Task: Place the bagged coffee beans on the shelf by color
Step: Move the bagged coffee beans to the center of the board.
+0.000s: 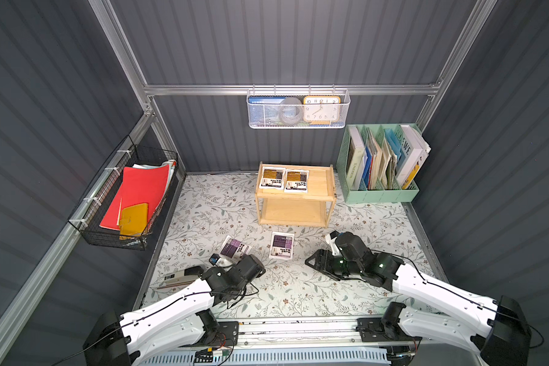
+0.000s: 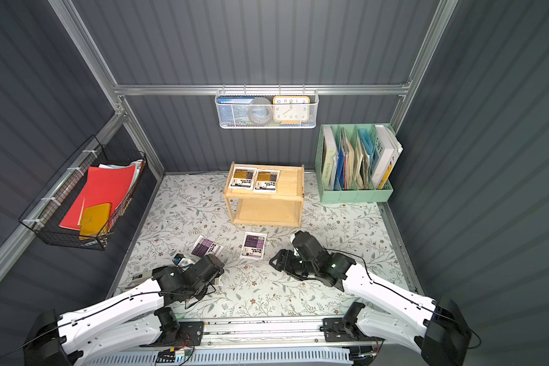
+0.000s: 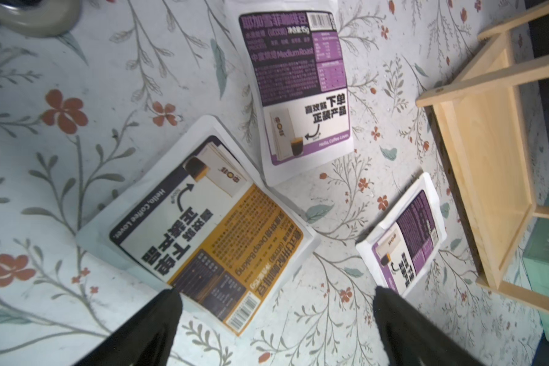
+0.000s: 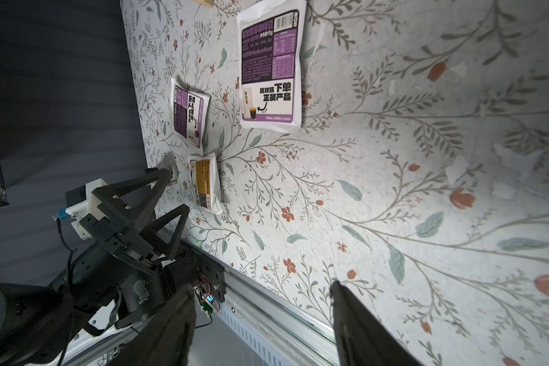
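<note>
The wooden shelf stands at the back of the table, with two yellow bagged coffee beans side by side on its top tier. Two purple bags lie flat on the floral table in front of it. A third yellow bag lies by my left gripper, which is open just above the table, one finger over the bag's corner. In both top views the left wrist hides this bag. My right gripper hovers open and empty to the right of the nearer purple bag.
A mint-green file organizer with books stands at the back right. A black wire basket hangs on the left wall and a white mesh basket on the back rail. A small black-and-white object lies at the table's front left.
</note>
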`<control>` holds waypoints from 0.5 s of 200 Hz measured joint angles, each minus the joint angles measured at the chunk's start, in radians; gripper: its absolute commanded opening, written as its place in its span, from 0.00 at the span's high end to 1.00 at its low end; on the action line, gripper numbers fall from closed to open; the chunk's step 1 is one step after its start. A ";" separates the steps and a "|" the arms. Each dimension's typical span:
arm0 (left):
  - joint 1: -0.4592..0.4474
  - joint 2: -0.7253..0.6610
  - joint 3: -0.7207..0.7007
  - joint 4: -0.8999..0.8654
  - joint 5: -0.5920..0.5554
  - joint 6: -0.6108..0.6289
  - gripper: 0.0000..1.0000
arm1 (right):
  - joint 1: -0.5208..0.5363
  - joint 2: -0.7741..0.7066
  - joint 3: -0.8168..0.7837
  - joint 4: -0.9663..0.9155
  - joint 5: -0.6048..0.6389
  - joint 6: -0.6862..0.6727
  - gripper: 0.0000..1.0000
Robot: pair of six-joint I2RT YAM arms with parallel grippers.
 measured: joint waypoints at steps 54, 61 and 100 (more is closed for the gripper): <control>0.108 0.055 -0.008 0.034 -0.016 0.037 0.00 | 0.000 0.033 0.000 0.042 -0.022 -0.003 0.29; 0.123 0.060 -0.010 0.043 -0.017 0.053 0.00 | 0.000 0.035 0.000 0.047 -0.024 -0.003 0.29; 0.143 0.132 -0.011 0.105 -0.014 0.139 0.00 | 0.000 0.026 -0.006 0.053 -0.032 -0.002 0.29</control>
